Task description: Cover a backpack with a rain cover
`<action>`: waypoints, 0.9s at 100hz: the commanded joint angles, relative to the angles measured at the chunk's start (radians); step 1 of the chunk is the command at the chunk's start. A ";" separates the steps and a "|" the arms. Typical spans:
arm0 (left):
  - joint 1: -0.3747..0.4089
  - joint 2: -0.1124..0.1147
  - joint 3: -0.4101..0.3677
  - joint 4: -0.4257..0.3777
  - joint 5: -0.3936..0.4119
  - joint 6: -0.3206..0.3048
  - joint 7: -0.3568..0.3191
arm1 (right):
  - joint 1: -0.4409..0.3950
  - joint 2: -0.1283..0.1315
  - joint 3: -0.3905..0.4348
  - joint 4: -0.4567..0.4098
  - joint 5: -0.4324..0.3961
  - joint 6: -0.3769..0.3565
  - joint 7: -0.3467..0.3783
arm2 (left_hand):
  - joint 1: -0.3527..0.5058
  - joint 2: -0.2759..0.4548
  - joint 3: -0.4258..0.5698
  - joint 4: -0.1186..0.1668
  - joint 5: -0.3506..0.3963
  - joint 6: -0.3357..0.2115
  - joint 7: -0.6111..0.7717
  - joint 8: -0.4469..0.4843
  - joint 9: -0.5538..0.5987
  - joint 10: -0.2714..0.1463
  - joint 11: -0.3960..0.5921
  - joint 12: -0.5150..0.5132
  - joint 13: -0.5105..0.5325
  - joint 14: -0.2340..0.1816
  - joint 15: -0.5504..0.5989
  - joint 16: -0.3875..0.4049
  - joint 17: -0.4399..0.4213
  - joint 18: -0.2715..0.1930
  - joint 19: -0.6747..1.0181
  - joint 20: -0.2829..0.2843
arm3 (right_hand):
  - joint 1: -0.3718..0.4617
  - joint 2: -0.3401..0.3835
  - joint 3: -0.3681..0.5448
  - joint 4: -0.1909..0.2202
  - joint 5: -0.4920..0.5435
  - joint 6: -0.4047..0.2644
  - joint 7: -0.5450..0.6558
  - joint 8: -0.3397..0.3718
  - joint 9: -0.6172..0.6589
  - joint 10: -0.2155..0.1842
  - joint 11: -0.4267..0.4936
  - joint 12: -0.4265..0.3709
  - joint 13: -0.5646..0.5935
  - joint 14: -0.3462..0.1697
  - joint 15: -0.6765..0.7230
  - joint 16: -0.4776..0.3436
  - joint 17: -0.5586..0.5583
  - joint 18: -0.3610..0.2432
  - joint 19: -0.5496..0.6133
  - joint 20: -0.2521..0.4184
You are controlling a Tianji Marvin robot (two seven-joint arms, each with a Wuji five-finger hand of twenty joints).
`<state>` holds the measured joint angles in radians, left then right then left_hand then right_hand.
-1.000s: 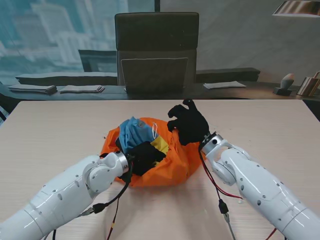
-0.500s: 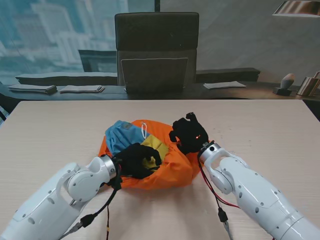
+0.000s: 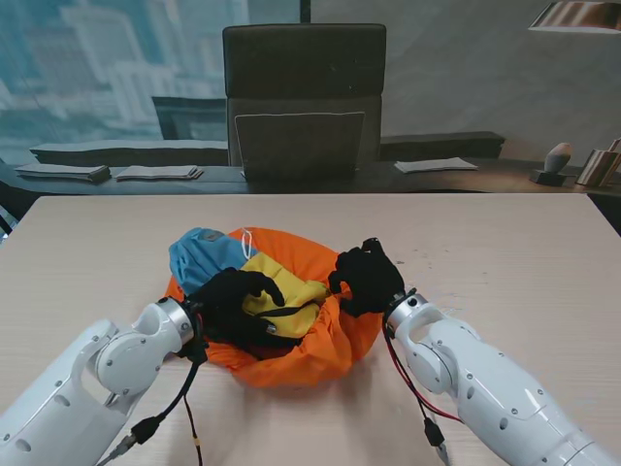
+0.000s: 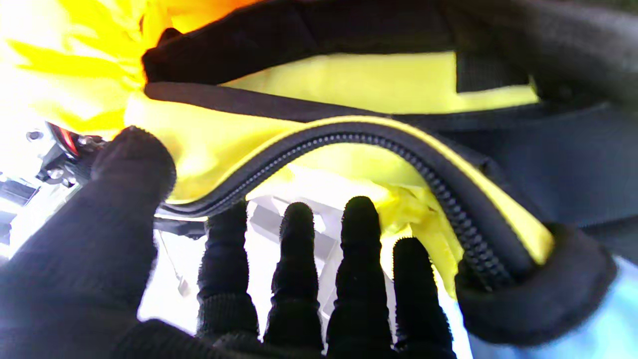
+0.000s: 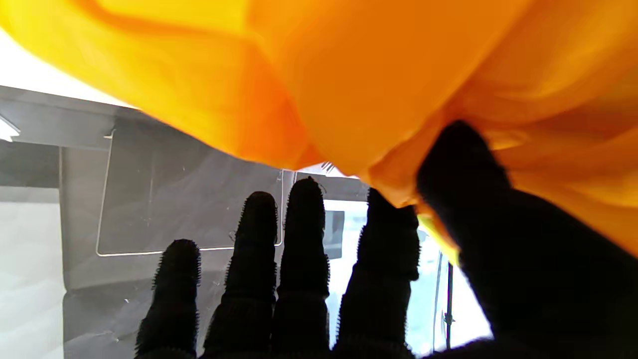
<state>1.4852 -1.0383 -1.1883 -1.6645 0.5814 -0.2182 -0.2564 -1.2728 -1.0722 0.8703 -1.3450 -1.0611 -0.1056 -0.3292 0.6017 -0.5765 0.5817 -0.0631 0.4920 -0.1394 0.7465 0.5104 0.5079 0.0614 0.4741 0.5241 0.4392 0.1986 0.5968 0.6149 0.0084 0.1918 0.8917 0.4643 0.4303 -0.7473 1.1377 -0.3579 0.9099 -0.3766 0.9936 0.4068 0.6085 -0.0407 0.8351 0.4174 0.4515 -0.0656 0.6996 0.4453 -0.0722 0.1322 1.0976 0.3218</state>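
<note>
Both hands drew nearer me; wrist views show right fingers [image 5: 389, 239] pinching rain cover [image 3: 320, 345], left fingers [image 4: 299, 249] grasping backpack [image 3: 277, 291].

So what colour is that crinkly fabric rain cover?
Orange rain cover, clearest in the stand's view.

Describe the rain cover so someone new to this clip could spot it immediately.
Start at the pale wooden table; near its middle, between the two black-gloved hands, lies a bundle. The rain cover is the bright orange crumpled fabric wrapping around the blue and yellow backpack, the only orange thing there.
</note>
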 commanded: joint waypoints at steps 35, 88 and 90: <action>-0.125 -0.028 0.178 0.167 -0.084 -0.006 0.025 | -0.011 -0.044 0.031 0.016 0.011 -0.067 -0.257 | 0.242 0.085 -0.067 -0.036 0.234 -0.186 0.151 -0.169 0.186 -0.083 0.048 -0.009 0.091 -0.022 -0.020 -0.039 -0.034 0.045 -0.060 -0.045 | 0.038 0.002 0.115 0.036 0.071 -0.065 0.053 0.152 -0.014 0.014 0.026 0.011 0.023 -0.027 0.031 0.011 -0.006 -0.005 0.050 0.018; -0.212 -0.029 0.319 0.268 -0.146 -0.045 -0.011 | 0.027 -0.072 -0.049 0.068 0.142 0.160 -0.091 | -0.019 0.022 0.015 -0.020 -0.041 -0.070 -0.073 -0.108 -0.026 -0.046 0.007 0.004 -0.056 -0.024 -0.047 -0.025 -0.083 0.044 -0.144 -0.094 | 0.008 0.026 -0.013 0.033 0.023 0.009 0.025 0.029 -0.002 0.049 0.021 0.004 0.003 0.006 0.031 0.010 -0.010 0.002 -0.010 -0.009; -0.208 -0.029 0.314 0.264 -0.141 -0.047 -0.008 | 0.028 -0.073 -0.055 0.073 0.145 0.164 -0.086 | -0.024 0.018 0.006 -0.020 -0.038 -0.057 -0.077 -0.108 -0.026 -0.044 0.006 0.002 -0.054 -0.024 -0.047 -0.025 -0.082 0.044 -0.139 -0.091 | 0.012 0.021 -0.009 0.034 0.036 0.009 0.028 0.023 0.005 0.048 0.020 0.003 0.005 0.006 0.031 0.010 -0.010 0.002 -0.010 -0.010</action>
<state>1.2443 -1.0677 -0.8697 -1.3920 0.4289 -0.2666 -0.2487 -1.2325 -1.1401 0.8235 -1.3080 -0.9439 0.0517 -0.4260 0.6269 -0.5226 0.6346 -0.0976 0.4408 -0.2311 0.7308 0.4098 0.5182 0.0128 0.4943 0.5366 0.3994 0.1304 0.5591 0.5890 -0.1128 0.1273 0.7234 0.3667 0.4264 -0.7211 1.1318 -0.3321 0.9181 -0.3640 1.0005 0.4535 0.6155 -0.0396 0.8701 0.4280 0.4765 -0.0685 0.7474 0.4614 -0.0722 0.1332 1.1085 0.3262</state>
